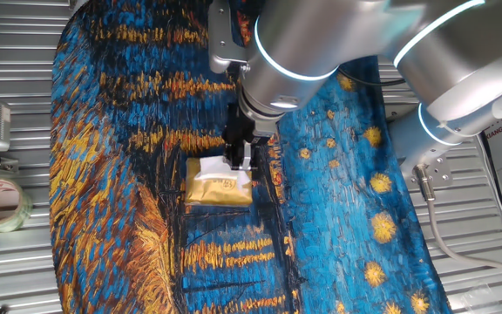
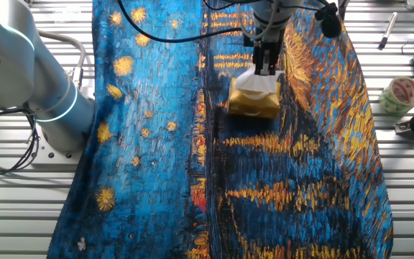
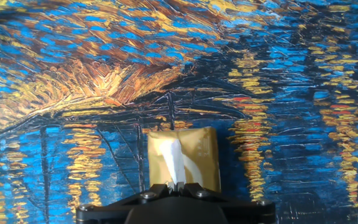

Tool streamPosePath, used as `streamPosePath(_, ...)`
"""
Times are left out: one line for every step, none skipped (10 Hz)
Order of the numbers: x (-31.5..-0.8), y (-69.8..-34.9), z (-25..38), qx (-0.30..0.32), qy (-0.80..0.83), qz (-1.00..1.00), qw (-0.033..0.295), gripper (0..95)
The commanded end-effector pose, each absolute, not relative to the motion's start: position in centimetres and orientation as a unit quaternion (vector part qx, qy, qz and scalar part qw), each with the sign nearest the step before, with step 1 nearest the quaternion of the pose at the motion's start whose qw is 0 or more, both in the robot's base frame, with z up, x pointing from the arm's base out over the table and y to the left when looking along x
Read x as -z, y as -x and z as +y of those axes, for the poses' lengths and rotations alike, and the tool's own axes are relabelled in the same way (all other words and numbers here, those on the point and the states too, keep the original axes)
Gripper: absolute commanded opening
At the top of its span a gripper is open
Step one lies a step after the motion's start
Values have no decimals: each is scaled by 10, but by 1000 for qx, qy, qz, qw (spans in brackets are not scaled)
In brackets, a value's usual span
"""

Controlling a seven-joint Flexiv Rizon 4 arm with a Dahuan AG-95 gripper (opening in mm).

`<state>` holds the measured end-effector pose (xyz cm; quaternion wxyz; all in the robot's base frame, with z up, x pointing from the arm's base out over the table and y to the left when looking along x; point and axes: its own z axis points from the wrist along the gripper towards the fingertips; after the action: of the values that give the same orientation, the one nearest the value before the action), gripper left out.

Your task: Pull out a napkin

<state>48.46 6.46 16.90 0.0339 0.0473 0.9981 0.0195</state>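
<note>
The napkin (image 3: 174,163) is a thin, soft white sheet, creased into a narrow peak where it rises out of the top of the gold tissue box (image 1: 219,186). My gripper (image 1: 237,162) is clenched on that peak — in the hand view the white strip runs straight up into the meeting point of my two dark fingers, which are drawn together on it. The rest of the sheet spreads a little, crumpled, over the box's top face.

The box itself is small, rectangular and shiny, its foil-like wrap catching light on the edges; it lies flat near the middle of the worktop, somewhat toward the far edge in the other fixed view. Under it is a cloth (image 2: 286,180) printed with thick swirling strokes of blue, orange and yellow, slightly rippled, draped across the ribbed metal tabletop (image 2: 408,208).

Off the cloth, near one side edge of the worktop, sits a roll of tape (image 1: 0,201) — round, pale and translucent, with red print — and beside it a small grey metal part I cannot identify.
</note>
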Motion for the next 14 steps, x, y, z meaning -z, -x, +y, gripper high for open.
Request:
streamPosePath(-169, -485, 65, -20, -47, 998, 31, 0)
streamPosePath(-169, -485, 65, -20, -47, 998, 31, 0)
streamPosePath(-169, -485, 65, -20, -46, 998, 31, 0)
streamPosePath(-169, -485, 65, -20, -46, 998, 29, 0)
streamPosePath(-168, -485, 65, -20, -46, 998, 29, 0)
streamPosePath(-166, -486, 65, -20, -47, 998, 29, 0)
streamPosePath(-163, -487, 66, -20, -48, 998, 31, 0)
streamPosePath(-163, -487, 66, -20, -48, 998, 31, 0)
streamPosePath(-165, -487, 66, -20, -48, 998, 30, 0)
streamPosePath(-170, -485, 66, -21, -46, 998, 28, 0)
streamPosePath(-171, -485, 65, -23, -45, 998, 27, 0)
streamPosePath(-171, -485, 65, -23, -45, 998, 25, 0)
streamPosePath(-171, -485, 65, -23, -46, 998, 25, 0)
streamPosePath(-171, -485, 65, -23, -46, 998, 25, 0)
